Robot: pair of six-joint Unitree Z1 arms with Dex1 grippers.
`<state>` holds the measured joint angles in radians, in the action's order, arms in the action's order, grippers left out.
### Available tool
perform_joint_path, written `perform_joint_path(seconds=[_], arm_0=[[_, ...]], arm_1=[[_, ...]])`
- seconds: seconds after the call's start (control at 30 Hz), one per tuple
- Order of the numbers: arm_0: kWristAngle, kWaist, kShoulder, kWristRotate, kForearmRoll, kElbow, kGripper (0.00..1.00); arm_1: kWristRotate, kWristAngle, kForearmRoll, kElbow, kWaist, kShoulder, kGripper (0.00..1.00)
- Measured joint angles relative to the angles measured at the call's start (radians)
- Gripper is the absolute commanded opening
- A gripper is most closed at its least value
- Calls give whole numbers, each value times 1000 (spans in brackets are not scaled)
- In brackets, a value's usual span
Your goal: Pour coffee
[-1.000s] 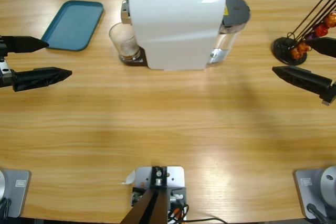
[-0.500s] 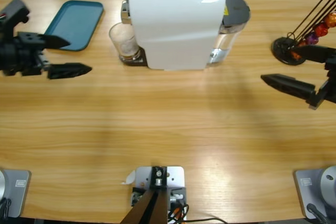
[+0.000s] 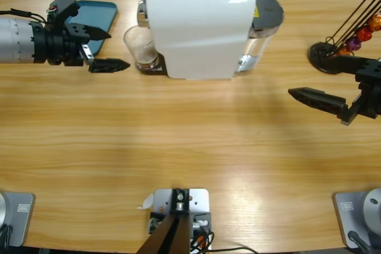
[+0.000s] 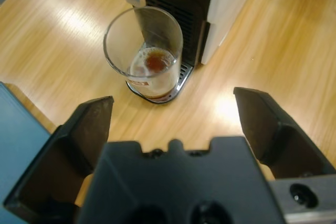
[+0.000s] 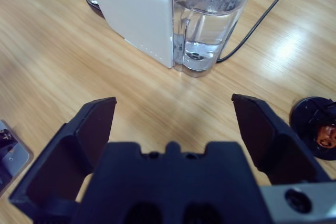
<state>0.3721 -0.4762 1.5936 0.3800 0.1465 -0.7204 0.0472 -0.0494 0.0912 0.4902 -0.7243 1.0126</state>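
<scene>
A clear glass [image 4: 144, 51] stands on the drip tray under the spout of the white coffee machine [image 3: 199, 28]. A shallow layer of brown coffee [image 4: 156, 60] lies in its bottom. In the high view the glass [image 3: 140, 46] sits at the machine's left side. My left gripper [image 3: 118, 50] is open just left of the glass and does not touch it; in the left wrist view the left gripper [image 4: 173, 100] faces the glass straight on. My right gripper [image 3: 308, 77] hangs open over the table at the right, and through the right gripper [image 5: 173, 102] the machine's water tank [image 5: 210, 24] shows.
A teal tray [image 3: 83, 28] lies at the back left, partly under my left arm. A black capsule stand [image 3: 333, 55] with coloured capsules stands at the far right. The machine's cable [image 5: 257, 22] runs behind the tank.
My left arm has swung in from the left edge toward the back and right, up to the glass. My right gripper has drifted a little left.
</scene>
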Motion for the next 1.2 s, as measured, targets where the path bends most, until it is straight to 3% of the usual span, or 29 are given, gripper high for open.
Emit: perform_joint_path(seconds=[1.07,1.2], arm_0=[[24,-1,217,-27,145,-96,1000],[24,-8,232,-27,145,-97,954]], arm_1=[[0,8,1,3,0,33,987],[0,8,2,3,0,33,987]])
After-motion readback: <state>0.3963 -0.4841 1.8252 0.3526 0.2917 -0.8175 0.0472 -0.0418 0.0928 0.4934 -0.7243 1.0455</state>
